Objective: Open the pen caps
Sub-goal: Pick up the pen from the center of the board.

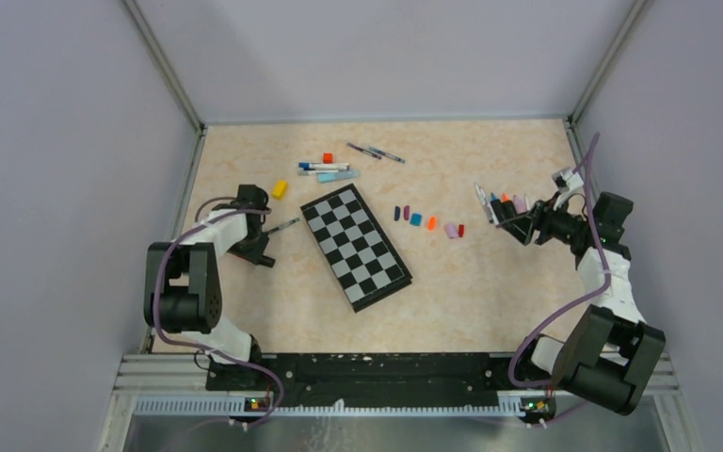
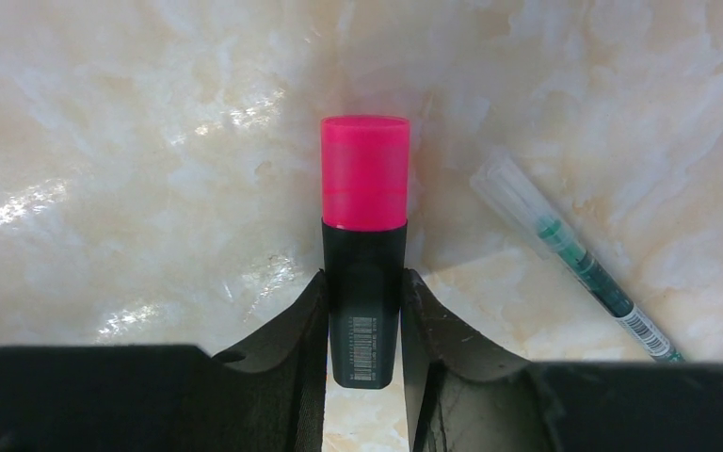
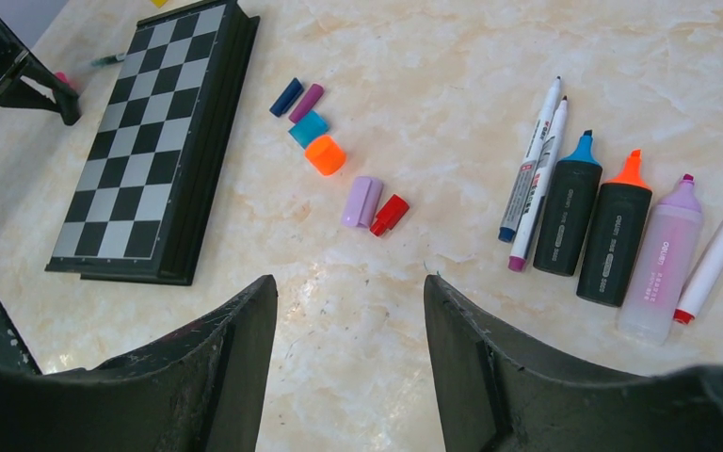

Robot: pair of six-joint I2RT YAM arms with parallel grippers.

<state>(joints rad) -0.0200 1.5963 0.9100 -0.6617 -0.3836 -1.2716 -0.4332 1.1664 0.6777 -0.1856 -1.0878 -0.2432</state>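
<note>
My left gripper (image 2: 364,278) is shut on the black body of a highlighter (image 2: 365,311), one finger on each side. Its pink pen cap (image 2: 365,169) is on and points away from the jaws. From above, this gripper (image 1: 262,254) sits low at the table's left side. My right gripper (image 3: 350,282) stands open over bare table, holding nothing. Loose pen caps lie in a row ahead of it: dark blue (image 3: 286,96), purple (image 3: 307,102), teal (image 3: 309,128), orange (image 3: 325,154), lilac (image 3: 362,201), red (image 3: 389,214).
A folded chessboard (image 1: 356,245) lies mid-table. Several uncapped markers and highlighters (image 3: 612,231) lie by the right gripper, toward the table's back. A capped green fineliner (image 2: 574,259) rests right of the held highlighter. More pens (image 1: 325,168), a yellow block (image 1: 280,189) and a red cube (image 1: 328,157) sit at the back.
</note>
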